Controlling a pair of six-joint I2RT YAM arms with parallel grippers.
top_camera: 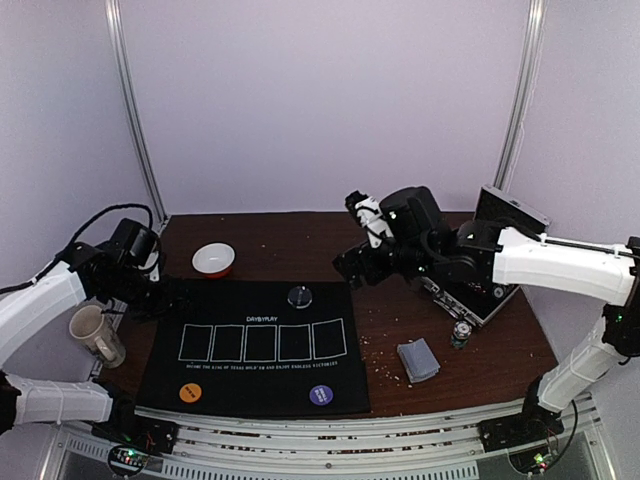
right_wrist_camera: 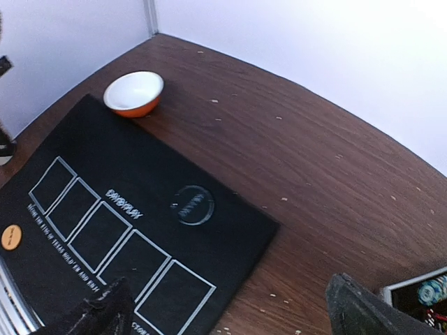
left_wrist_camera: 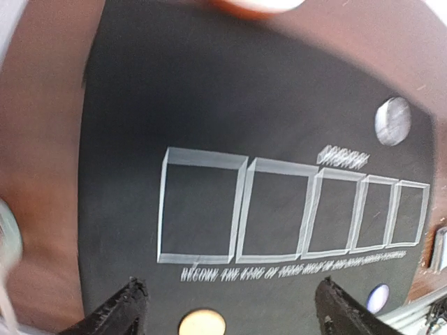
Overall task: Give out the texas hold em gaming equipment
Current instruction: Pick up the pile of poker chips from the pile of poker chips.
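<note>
On the counter (top_camera: 300, 235), a black mat (top_camera: 255, 395) lies with its long axis running left to right. It carries five printed card outlines in a row, each standing with its long side near to far.

Item 1: orange chip (top_camera: 190, 392). Flat on the mat's near left corner area, below the first outline.

Item 2: purple-blue chip (top_camera: 321, 394). Flat on the mat near its near right corner, below the last outline.

Item 3: clear disc (top_camera: 299, 296). Flat on the mat's far edge, above the row of outlines, right of the printed title.

Item 4: deck of cards (top_camera: 418, 360). Off the mat, on bare wood to its right, grey-blue backs up. Long axis runs near to far, the far end leaning slightly left.

Item 5: further chips (right_wrist_camera: 429, 289). Stacked inside an open case (top_camera: 512, 212) at the far right.

Left pincer (top_camera: 170, 298): over the mat's left edge, jaws wide apart, nothing between them. Its wrist view looks along the mat's length, with the orange chip between the fingertips at the lower edge.

Right pincer (top_camera: 350, 265): above the mat's far right corner, jaws wide, holding nothing.

Other items: red-and-white bowl (top_camera: 213, 259) beyond the mat's far left corner; beige mug (top_camera: 97, 334) left of the mat, tilted.
</note>
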